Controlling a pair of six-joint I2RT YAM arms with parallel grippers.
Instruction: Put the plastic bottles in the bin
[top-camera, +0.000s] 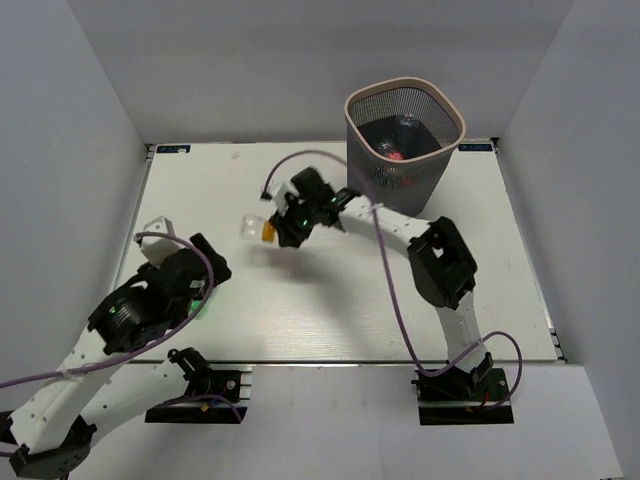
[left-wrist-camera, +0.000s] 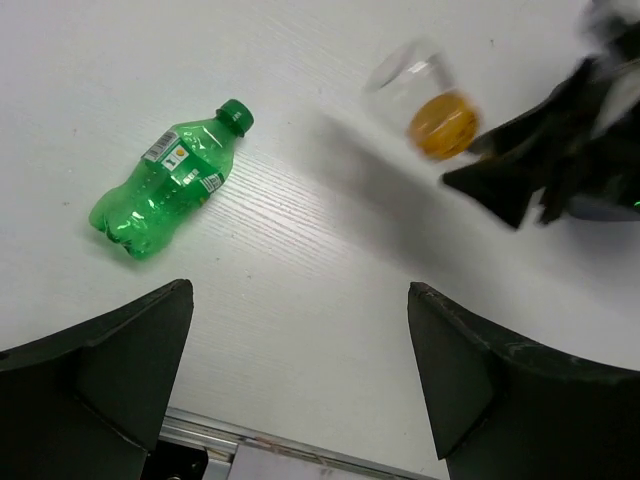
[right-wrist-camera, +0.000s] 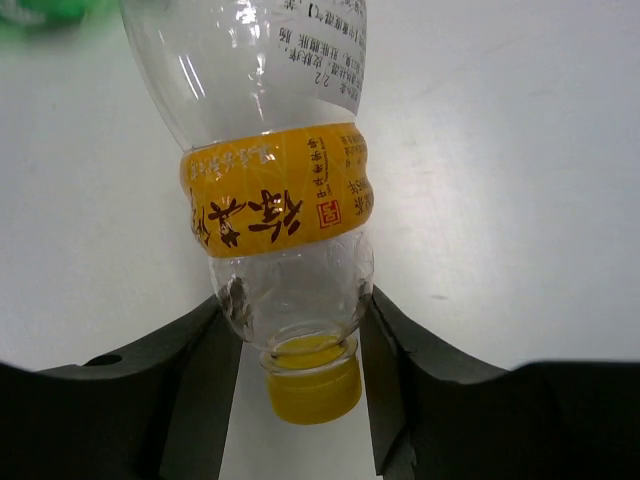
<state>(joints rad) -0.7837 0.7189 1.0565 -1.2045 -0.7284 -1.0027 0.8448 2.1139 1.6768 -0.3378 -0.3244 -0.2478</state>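
A clear plastic bottle (right-wrist-camera: 270, 200) with an orange label and yellow cap lies between the fingers of my right gripper (right-wrist-camera: 295, 300), which press on its shoulder from both sides. From above, this bottle (top-camera: 255, 228) is at mid-table, left of the right gripper (top-camera: 285, 225). It looks blurred in the left wrist view (left-wrist-camera: 430, 105). A green bottle (left-wrist-camera: 165, 180) lies on its side on the white table, ahead and left of my open, empty left gripper (left-wrist-camera: 298, 288). The mesh bin (top-camera: 405, 88) stands at the back right with bottles inside (top-camera: 395, 152).
The table's near metal edge (left-wrist-camera: 280, 455) runs just below the left fingers. Grey walls enclose the table on three sides. The right arm's elbow (top-camera: 440, 262) and purple cable (top-camera: 385, 260) arch over the right half.
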